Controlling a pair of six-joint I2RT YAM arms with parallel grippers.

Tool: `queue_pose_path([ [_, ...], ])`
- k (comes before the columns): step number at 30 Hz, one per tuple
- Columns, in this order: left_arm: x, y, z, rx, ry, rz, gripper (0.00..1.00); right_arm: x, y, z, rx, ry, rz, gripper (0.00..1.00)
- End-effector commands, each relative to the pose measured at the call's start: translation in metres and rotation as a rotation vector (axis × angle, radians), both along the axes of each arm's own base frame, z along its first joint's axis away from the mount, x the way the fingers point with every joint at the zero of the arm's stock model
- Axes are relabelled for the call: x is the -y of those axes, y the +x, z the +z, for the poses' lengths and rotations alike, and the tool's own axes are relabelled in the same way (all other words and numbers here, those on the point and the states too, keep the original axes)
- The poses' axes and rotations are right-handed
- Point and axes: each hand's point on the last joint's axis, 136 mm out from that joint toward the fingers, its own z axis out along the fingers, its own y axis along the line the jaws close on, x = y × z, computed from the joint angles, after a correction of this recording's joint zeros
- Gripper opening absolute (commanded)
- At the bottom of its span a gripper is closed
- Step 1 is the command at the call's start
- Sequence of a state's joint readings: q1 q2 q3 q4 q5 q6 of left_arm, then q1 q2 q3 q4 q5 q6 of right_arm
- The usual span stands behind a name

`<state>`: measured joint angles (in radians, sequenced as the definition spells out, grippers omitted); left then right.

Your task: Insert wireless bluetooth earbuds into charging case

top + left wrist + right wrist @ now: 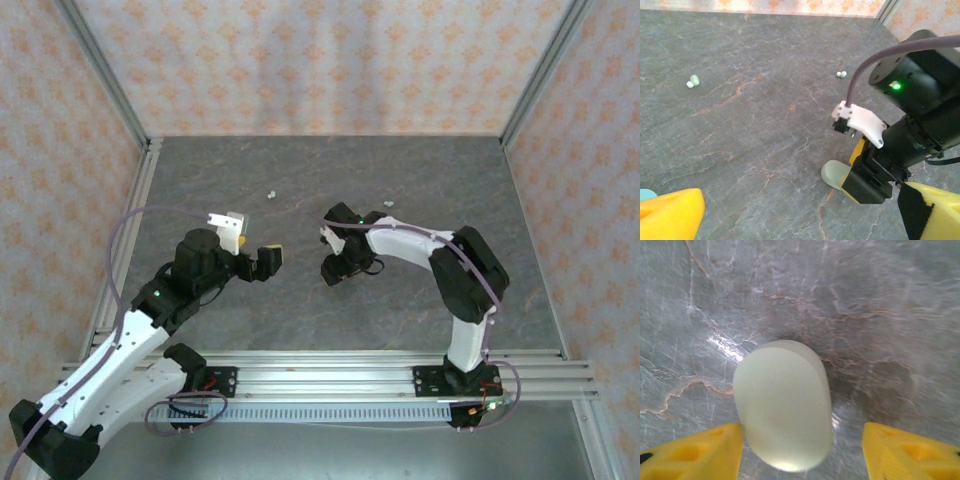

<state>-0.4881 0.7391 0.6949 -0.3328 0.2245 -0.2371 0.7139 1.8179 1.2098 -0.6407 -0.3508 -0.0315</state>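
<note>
**Nothing pinched, nothing stowed**

One whitish-green earbud lies loose on the bare counter, well beyond the pale green case and off to its left. A second pale earbud also lies beyond the case, a little to its right and nearer than the first. They are too small for me to say which way each one points.

The case is a smooth oval pebble lying flat, and its lid looks shut from here. Its long axis runs away from the right wrist, roughly in line with the fingers, so the jaws would close across its narrow width.

The right end effector hangs straight over the case, spread. One yellow finger sits just beside the case's left flank, and I can't tell whether it touches. The other finger stands apart, with bare counter between it and the case. Nothing is pinched.

The left end effector is held high, off to the case's left, jaws spread wide, gripping nothing I can make out. A sliver of pale blue shows by one of its fingers, and I can't tell what it is.

To my eye, the right arm is nearer the second earbud and the left arm is nearer the first. Nothing lies on the counter between the case and either one. The right arm's own forearm passes close by the second earbud. I'd guess the case must be opened before anything can go in.
</note>
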Motion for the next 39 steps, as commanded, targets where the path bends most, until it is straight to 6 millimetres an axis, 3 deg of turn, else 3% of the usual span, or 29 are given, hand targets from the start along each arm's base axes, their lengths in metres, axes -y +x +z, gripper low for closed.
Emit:
queue_pose_path([
  [1, -0.010, -0.005, -0.009, -0.019, 0.021, 0.027, 1.00, -0.005, 0.012, 0.021, 0.121, 0.008, -0.121, 0.70],
  [14, -0.008, -0.006, -0.012, -0.026, 0.030, 0.015, 1.00, -0.003, 0.010, -0.013, 0.082, -0.113, -0.067, 0.74],
  [21, -0.008, -0.007, -0.014, -0.021, 0.046, 0.002, 1.00, 0.000, 0.004, -0.025, 0.049, -0.158, 0.005, 0.58],
  [32, 0.005, -0.011, 0.000, 0.089, 0.088, -0.129, 1.00, 0.002, -0.004, 0.001, 0.066, -0.153, 0.177, 0.25],
  [36, 0.009, -0.022, 0.011, 0.177, 0.121, -0.209, 0.99, 0.001, -0.008, 0.023, 0.101, -0.121, 0.246, 0.18],
  [39, 0.023, -0.042, 0.023, 0.277, 0.132, -0.367, 0.99, 0.001, -0.015, 0.046, 0.122, -0.083, 0.319, 0.18],
])
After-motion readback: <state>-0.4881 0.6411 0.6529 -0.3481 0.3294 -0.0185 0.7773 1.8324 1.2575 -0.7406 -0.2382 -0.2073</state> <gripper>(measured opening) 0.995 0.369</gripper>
